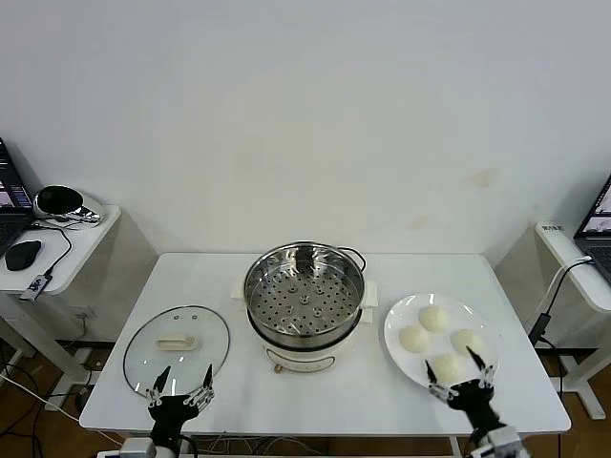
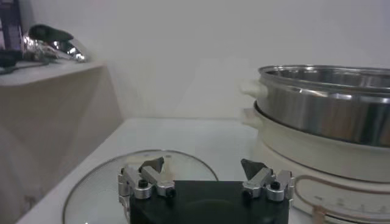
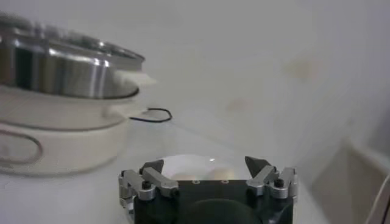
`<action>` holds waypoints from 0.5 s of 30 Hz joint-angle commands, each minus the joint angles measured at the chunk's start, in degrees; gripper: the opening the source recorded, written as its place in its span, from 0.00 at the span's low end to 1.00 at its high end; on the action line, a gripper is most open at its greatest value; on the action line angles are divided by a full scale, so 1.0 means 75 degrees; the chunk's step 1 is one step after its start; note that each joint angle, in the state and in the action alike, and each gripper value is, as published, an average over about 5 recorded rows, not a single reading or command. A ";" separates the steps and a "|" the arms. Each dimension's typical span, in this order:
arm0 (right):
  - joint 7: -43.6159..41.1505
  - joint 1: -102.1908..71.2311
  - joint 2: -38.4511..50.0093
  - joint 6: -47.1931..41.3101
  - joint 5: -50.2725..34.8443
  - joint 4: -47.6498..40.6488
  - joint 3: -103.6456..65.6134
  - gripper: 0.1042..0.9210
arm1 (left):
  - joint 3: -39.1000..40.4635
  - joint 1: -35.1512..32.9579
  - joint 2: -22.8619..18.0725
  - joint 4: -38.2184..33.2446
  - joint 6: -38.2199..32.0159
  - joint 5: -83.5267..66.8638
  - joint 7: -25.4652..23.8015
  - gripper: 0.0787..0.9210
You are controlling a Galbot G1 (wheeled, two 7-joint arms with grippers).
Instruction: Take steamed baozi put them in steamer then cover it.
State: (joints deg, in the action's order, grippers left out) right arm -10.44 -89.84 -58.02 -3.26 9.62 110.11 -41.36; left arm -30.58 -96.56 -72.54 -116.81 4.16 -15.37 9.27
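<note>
On a white table, the left gripper hangs spread at the near edge of the cover; the steamer stands uncovered mid-table; four baozi rest on a plate, the right gripper spread over its near rim.

The white worktop stands in front of a plain white wall. On its right part lies a flat white plate. A small side table stands to the left; it carries a black computer mouse with a cable and a shiny dark headset-like object. At the far right edge an open laptop rests on another side table.
</note>
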 commanded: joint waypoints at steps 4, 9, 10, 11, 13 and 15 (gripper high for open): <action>-0.1349 0.1167 0.2437 -0.0633 0.1501 -0.0656 -0.0215 0.88 | -0.0024 0.0149 0.0107 0.0013 0.0099 0.0162 -0.0097 0.88; -0.2857 0.2889 0.3853 -0.0817 0.1757 -0.1583 0.1017 0.88 | -0.0039 0.0151 0.0116 -0.0064 0.0033 0.0271 -0.0088 0.88; -0.3158 0.3356 0.4037 -0.0868 0.1671 -0.1756 0.1433 0.88 | -0.0051 0.0152 0.0117 -0.0069 0.0002 0.0314 -0.0084 0.88; -0.3471 0.3871 0.4205 -0.0926 0.1563 -0.1911 0.1901 0.88 | -0.0068 0.0150 0.0116 -0.0072 -0.0031 0.0354 -0.0080 0.88; -0.4136 0.4993 0.4442 -0.1038 0.1271 -0.2255 0.2928 0.88 | -0.0109 0.0146 0.0119 -0.0070 -0.0066 0.0405 -0.0074 0.88; -0.4816 0.6100 0.4582 -0.1106 0.1035 -0.2628 0.3973 0.88 | -0.0161 0.0134 0.0123 -0.0071 -0.0091 0.0416 -0.0067 0.88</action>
State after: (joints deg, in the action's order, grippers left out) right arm -35.53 -59.01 -33.55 -9.37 15.63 95.95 -21.53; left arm -31.61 -95.84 -71.81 -117.28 3.63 -13.15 8.93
